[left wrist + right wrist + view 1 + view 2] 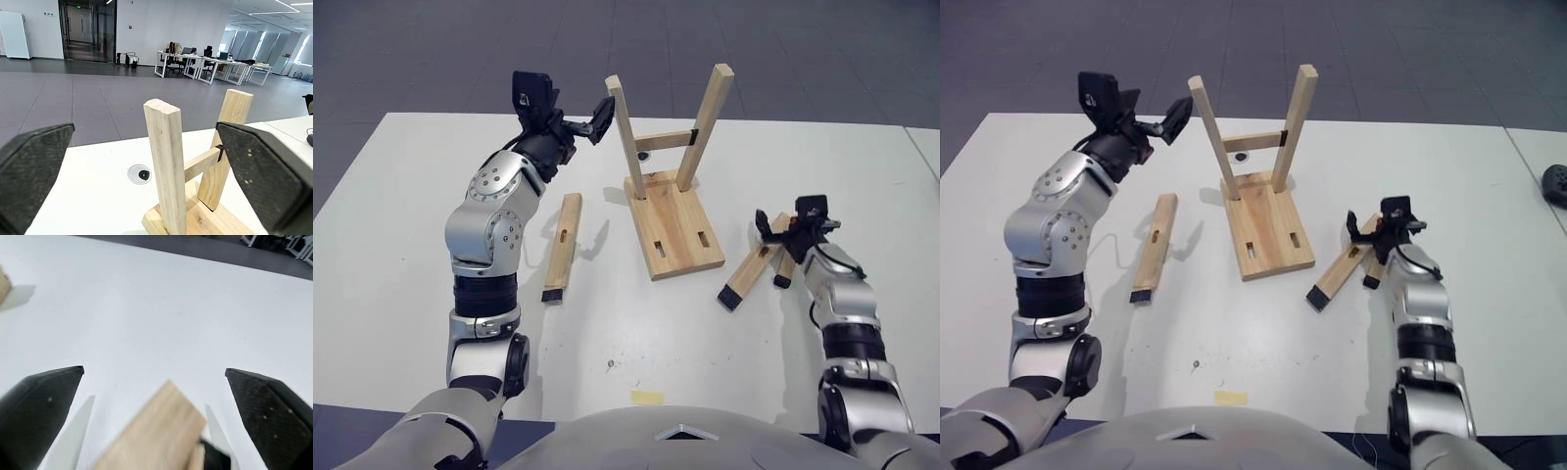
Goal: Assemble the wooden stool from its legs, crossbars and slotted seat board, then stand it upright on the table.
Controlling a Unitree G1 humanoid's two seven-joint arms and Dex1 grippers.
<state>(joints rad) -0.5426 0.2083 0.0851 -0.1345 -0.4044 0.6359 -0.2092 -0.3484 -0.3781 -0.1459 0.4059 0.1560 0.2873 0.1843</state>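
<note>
Head views: the slotted seat board lies flat at centre frame on the white table. The two upright legs stand in its far end, joined by a crossbar. A loose leg lies on the table left of the board, and two loose pieces lie close together at the right. The left gripper hangs spread in the upper left, just beside the top of the left-hand upright leg. The right gripper, also spread, sits low over the upper ends of the loose pieces

Left wrist view: its dark pads stand wide apart at the lower corners, with one upright leg between them at centre, untouched

Right wrist view: the pads sit spread at both lower corners, with a wooden end at bottom centre between them
</note>
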